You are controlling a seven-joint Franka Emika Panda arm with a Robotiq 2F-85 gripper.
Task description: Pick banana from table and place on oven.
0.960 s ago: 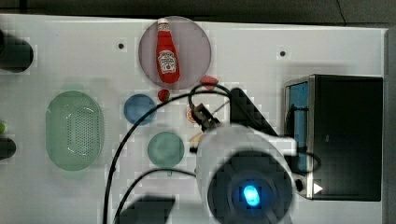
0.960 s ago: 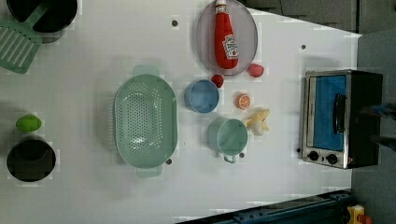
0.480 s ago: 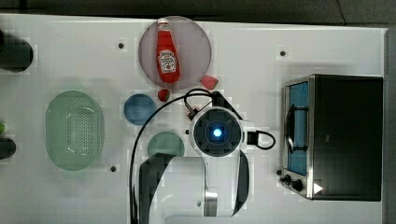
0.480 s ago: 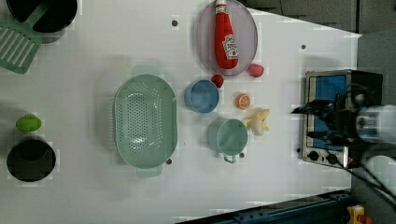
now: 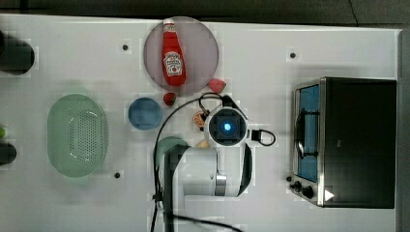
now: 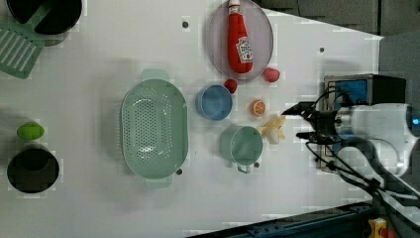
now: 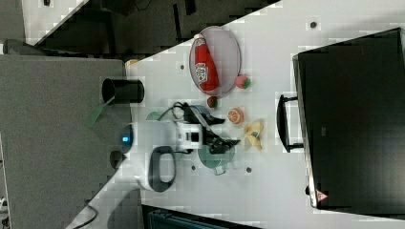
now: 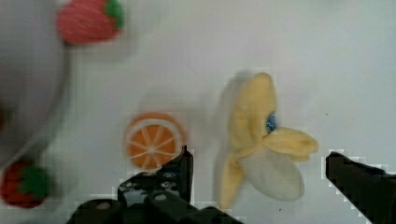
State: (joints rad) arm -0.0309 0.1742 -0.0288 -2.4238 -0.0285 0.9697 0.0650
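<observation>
The pincer [image 8: 257, 186] is seen spread wide and empty, hanging above the table [image 5: 270, 43], with one finger [image 8: 180, 170] just beside the orange slice [image 8: 152, 140] and the other at the far side of the banana [image 8: 264, 149]. In the wrist view the banana is bracketed between the two fingers, not yet touched; its long axis is judged to run roughly crosswise to the line joining the fingers, so a closing across its narrow width seems possible once a descent is made. In the left view the banana [image 6: 274, 130] is found lying on the table just off the tips of the pincer [image 6: 297, 121], between the green cup [image 6: 246, 145] and the oven [image 6: 364, 91]. The orange slice is close enough to be nudged.
</observation>
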